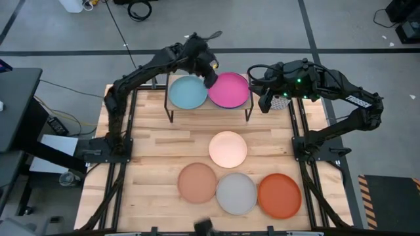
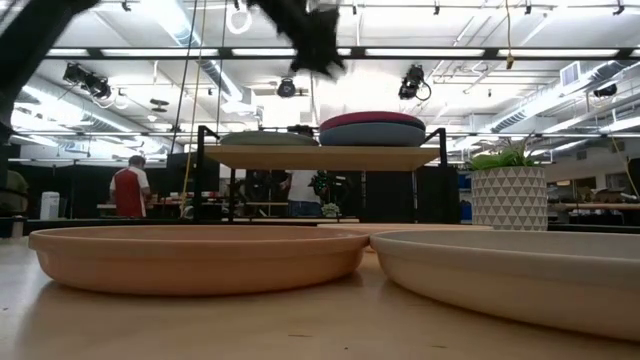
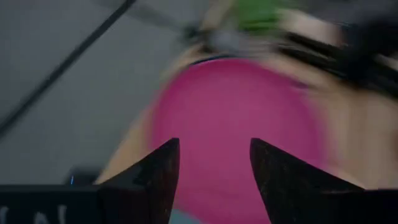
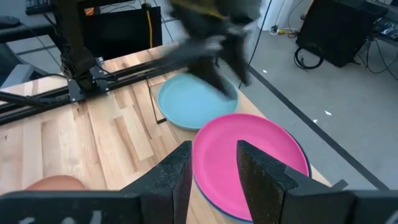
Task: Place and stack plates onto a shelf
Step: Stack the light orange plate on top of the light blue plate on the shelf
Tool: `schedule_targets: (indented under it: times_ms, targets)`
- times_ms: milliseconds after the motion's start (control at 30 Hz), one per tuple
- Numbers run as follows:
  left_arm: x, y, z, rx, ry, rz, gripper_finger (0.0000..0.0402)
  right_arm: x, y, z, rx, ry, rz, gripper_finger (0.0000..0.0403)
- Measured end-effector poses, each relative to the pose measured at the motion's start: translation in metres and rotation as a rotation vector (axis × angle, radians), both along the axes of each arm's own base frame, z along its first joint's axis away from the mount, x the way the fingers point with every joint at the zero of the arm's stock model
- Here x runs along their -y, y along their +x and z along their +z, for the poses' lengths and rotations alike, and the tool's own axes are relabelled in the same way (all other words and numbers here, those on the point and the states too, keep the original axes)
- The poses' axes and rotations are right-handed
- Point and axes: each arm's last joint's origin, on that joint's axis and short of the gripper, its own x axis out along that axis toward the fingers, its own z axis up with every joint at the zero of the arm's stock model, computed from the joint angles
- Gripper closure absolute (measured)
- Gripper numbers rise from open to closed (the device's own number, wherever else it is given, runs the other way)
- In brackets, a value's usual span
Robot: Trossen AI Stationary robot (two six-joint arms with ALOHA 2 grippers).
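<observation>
The table point(image 1: 157, 164) is pale butcher-block wood with a smooth, faint sheen. The shelf point(image 1: 209, 107) at twelve o'clock has a light wood top on thin black metal legs. The magenta plate point(image 1: 229, 90), light blue plate point(image 1: 188, 92) and peach-tan plate point(image 2: 195, 255) look matt and smooth, like plastic. The left claw point(image 3: 211, 177) has dull black fingers

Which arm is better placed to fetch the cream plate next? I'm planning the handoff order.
Probably the left. The right claw hangs open beside the shelf, higher than the left one. The left claw is open above the magenta plate, at the shelf's far edge.
</observation>
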Motion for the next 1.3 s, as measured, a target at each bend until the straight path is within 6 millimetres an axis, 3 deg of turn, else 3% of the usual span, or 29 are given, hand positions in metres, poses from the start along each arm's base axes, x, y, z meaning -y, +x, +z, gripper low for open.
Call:
schedule_targets:
  times_ms: [100, 200, 367, 500, 633, 833, 967, 1167, 1300]
  targets:
    - [0.055, 0.002, 0.014, -0.032, 0.098, -0.285, 0.0205, 0.0, -0.001, 0.001, 0.002, -0.002, 0.001, 0.0271]
    - [0.109, 0.008, 0.005, -0.088, 0.145, -0.505, 0.0219, 0.0, -0.005, 0.002, 0.003, -0.007, -0.008, 0.0271]
    - [0.18, 0.021, -0.035, -0.122, 0.149, -0.7, 0.0242, -0.001, -0.014, 0.005, 0.011, -0.016, -0.022, 0.0271]
    - [0.215, 0.028, -0.078, -0.132, 0.15, -0.77, 0.0254, -0.001, -0.016, 0.006, 0.017, -0.028, -0.03, 0.0271]
    - [0.23, 0.028, -0.122, -0.14, 0.138, -0.741, 0.0259, -0.001, -0.014, 0.005, 0.015, -0.022, -0.017, 0.0271]
    - [0.233, 0.019, -0.168, -0.17, 0.186, -0.726, 0.0259, -0.002, -0.012, 0.004, 0.01, -0.013, -0.001, 0.0271]
    - [0.231, 0.015, -0.189, -0.155, 0.247, -0.765, 0.0259, -0.002, -0.012, 0.004, 0.014, -0.005, 0.007, 0.0271]
    - [0.229, 0.02, -0.22, -0.232, 0.188, -0.784, 0.026, -0.002, -0.011, 0.004, 0.027, 0.018, 0.004, 0.0271]
    - [0.234, 0.03, -0.224, -0.239, 0.197, -0.808, 0.026, -0.002, -0.011, 0.004, 0.031, 0.026, 0.004, 0.0271]
